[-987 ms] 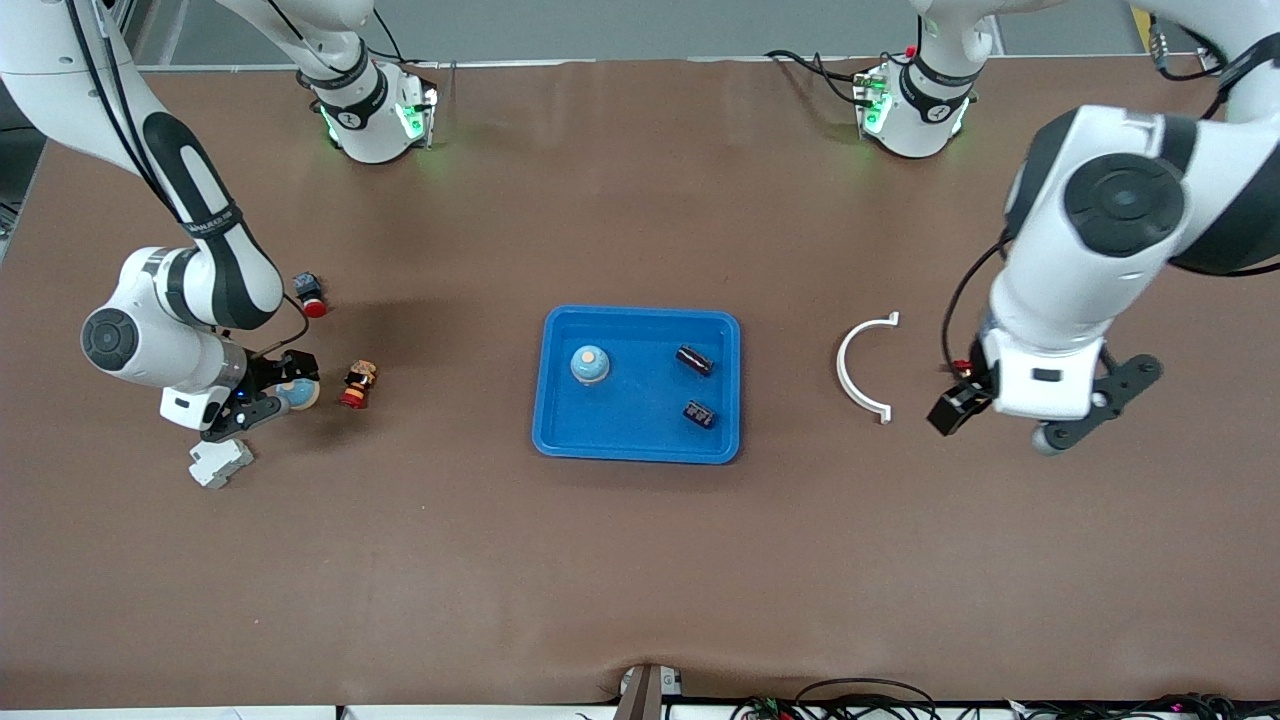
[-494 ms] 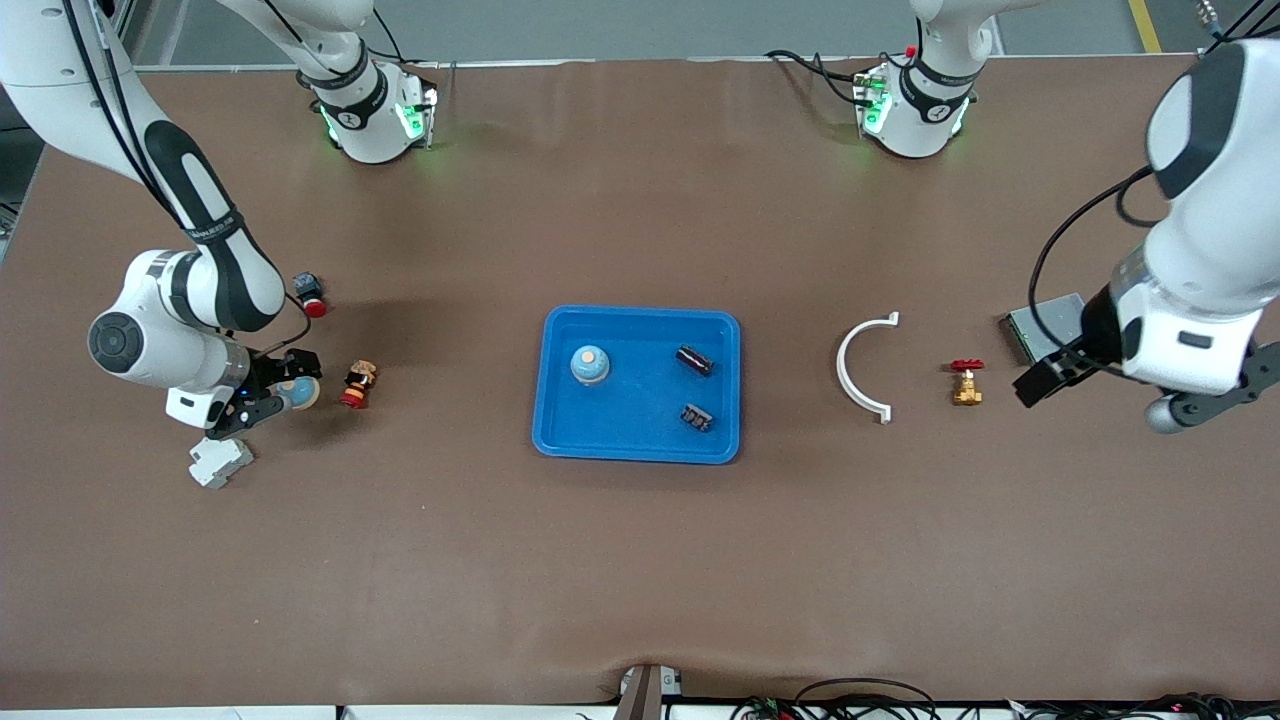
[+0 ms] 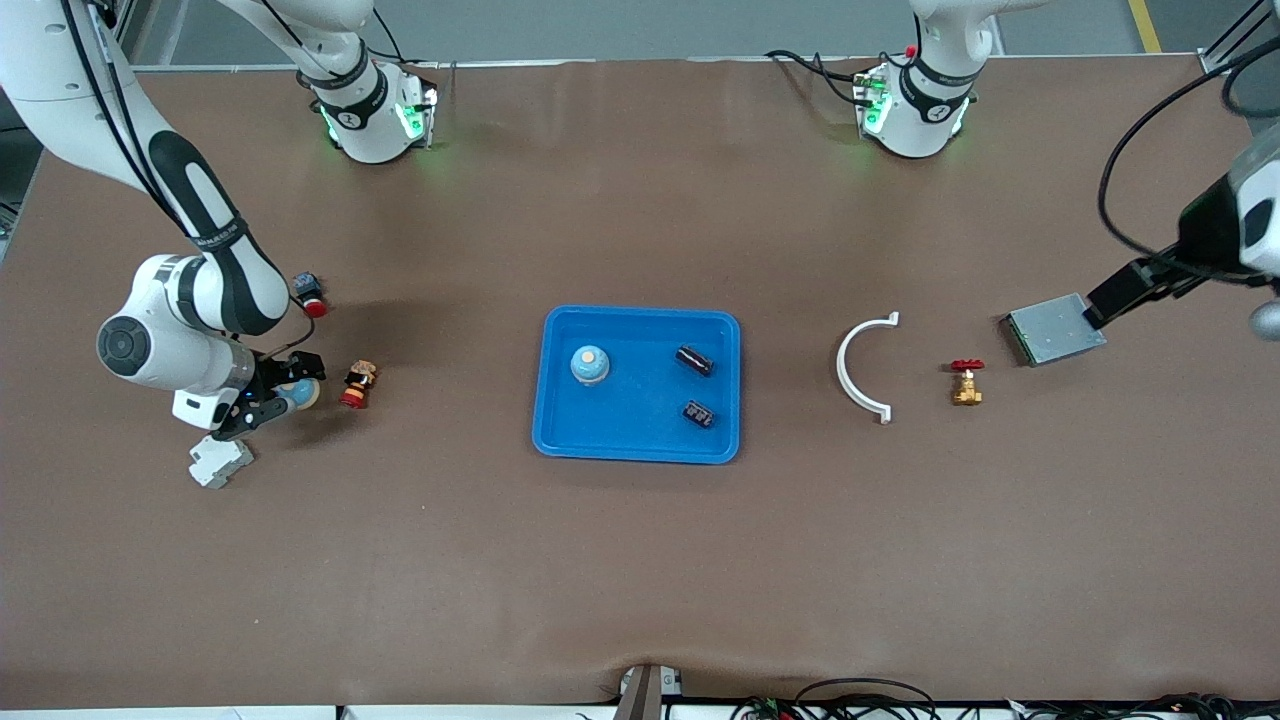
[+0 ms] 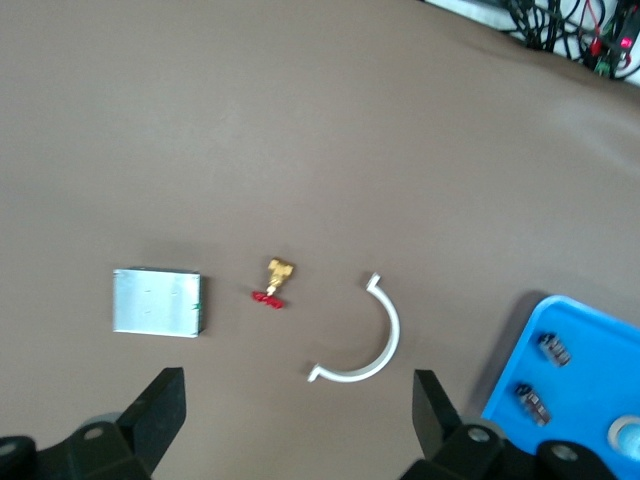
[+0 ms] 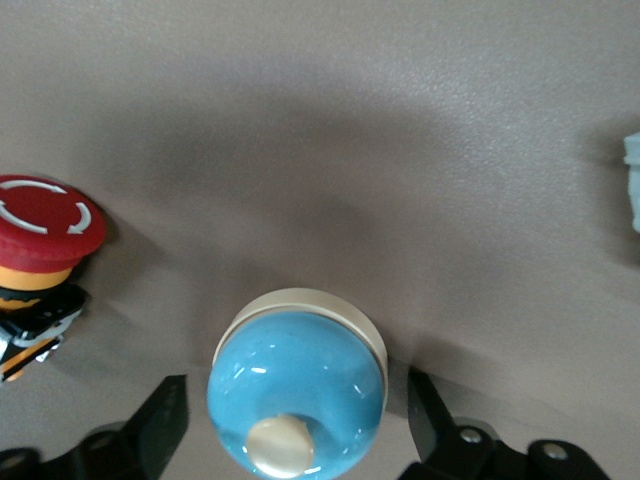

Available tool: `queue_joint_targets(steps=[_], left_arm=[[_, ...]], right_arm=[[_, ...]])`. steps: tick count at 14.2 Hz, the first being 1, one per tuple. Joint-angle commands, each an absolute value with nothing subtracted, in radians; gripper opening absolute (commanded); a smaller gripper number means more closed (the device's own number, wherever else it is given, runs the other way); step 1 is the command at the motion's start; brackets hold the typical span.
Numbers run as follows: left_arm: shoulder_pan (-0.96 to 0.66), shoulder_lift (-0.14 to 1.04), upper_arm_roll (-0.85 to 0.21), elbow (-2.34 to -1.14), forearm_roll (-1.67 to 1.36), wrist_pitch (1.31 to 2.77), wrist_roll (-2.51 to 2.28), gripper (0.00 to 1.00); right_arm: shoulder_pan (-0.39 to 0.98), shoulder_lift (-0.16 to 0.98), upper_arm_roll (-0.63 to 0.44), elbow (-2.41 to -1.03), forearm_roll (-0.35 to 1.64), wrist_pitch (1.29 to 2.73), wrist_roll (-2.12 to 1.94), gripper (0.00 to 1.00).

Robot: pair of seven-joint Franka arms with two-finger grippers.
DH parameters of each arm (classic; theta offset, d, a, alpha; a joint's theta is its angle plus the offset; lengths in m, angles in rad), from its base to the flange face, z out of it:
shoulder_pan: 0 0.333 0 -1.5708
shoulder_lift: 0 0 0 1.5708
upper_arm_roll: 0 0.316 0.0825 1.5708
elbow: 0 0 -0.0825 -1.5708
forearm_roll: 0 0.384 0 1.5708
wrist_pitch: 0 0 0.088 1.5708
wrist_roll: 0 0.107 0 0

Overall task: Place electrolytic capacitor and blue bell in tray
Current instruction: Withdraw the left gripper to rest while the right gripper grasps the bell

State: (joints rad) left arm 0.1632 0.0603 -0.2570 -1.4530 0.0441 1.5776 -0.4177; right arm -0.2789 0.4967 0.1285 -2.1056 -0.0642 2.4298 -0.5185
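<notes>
Straddling a blue bell (image 5: 297,392) on the worktop, your right gripper (image 3: 270,392) has fingers spread, not yet clamped, set to grasp. Another bell (image 3: 590,364) and two capacitors (image 3: 694,360) lie in the tray (image 3: 560,440). Your left gripper (image 4: 300,410) rises, open, away from the grey box (image 3: 1055,330).

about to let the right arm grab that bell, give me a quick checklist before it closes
1. Round light blue bell with cream button sits between the right gripper fingers: ok.
2. Right fingers shut on the bell: not ok, gaps show on both sides.
3. Red mushroom-head push button outside the fingers: ok.
4. Shallow bright blue plastic tray has bare floor for a second bell: ok.
5. Another blue bell and two dark capacitors in the tray: ok.
6. Left gripper open, over the table away from the tray: ok.
</notes>
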Motion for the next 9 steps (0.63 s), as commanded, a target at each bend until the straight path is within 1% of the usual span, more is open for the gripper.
queue_joint_targets(steps=[1,2,3,4,6,9], left_arm=[[0.120,-0.011,-0.168,-1.499,-0.007,1.525,-0.319,1.00],[0.097,-0.026,-0.128,-1.508,-0.024,1.505,-0.280,1.00],[0.074,-0.040,-0.100,-1.517,-0.025,1.490,-0.232,1.00],[0.054,-0.052,-0.068,-1.523,-0.025,1.480,-0.198,1.00],[0.000,-0.071,-0.002,-1.535,-0.026,1.479,-0.166,1.00],[0.003,-0.077,0.003,-1.546,-0.026,1.468,-0.074,1.00]], right_arm=[[-0.305,0.499,0.146,-2.100,-0.087,2.425,-0.526,0.41],[-0.304,0.499,0.146,-2.099,-0.087,2.424,-0.526,0.25],[-0.304,0.499,0.146,-2.098,-0.087,2.424,-0.526,0.14],[-0.304,0.499,0.146,-2.098,-0.087,2.424,-0.526,0.09],[-0.304,0.496,0.147,-2.095,-0.087,2.418,-0.523,0.09],[-0.301,0.465,0.149,-2.057,-0.086,2.324,-0.514,0.09]])
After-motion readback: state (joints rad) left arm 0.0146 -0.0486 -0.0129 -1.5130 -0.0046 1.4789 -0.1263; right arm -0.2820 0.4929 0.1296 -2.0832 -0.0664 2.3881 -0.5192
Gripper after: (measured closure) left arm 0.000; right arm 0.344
